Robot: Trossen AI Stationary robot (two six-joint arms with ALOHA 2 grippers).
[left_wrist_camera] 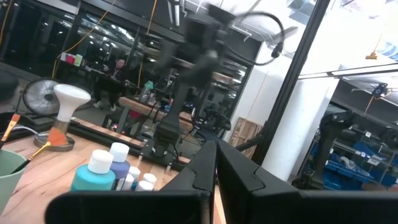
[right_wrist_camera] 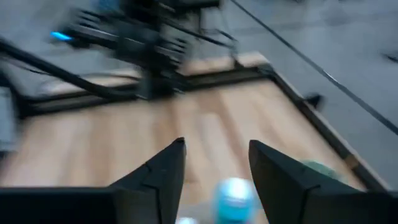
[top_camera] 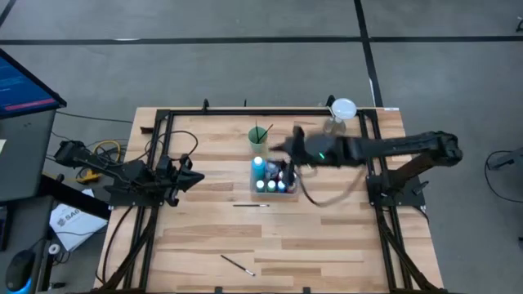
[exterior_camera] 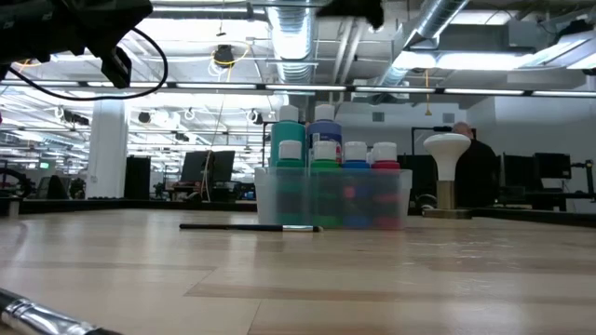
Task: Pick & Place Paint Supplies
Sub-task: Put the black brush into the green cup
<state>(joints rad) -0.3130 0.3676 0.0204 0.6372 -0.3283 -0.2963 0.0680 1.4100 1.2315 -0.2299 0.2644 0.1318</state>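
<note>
Right gripper (right_wrist_camera: 212, 163) hangs over the tray (top_camera: 273, 189), fingers parted, nothing between them; a blue-bodied bottle (right_wrist_camera: 235, 198) sits just below the gap

Left gripper (top_camera: 186, 175) waits well left of the tray, fingers closed together and holding nothing

Bottles (exterior_camera: 328, 156) stand packed upright in the tray, white caps up, teal and blue ones tallest. One brush (top_camera: 251, 205) lies just in front of the tray, another (top_camera: 238, 265) well in front of it near the table edge; more stand in the green cup (top_camera: 259, 136) just behind the tray

Judgement: step looks like a move past the tray toward the brush lying just in front of it. To do it well, centre on the brush handle, come straight down, keep the fingers clear of the tray, since passing too close risks knocking a bottle over
</note>
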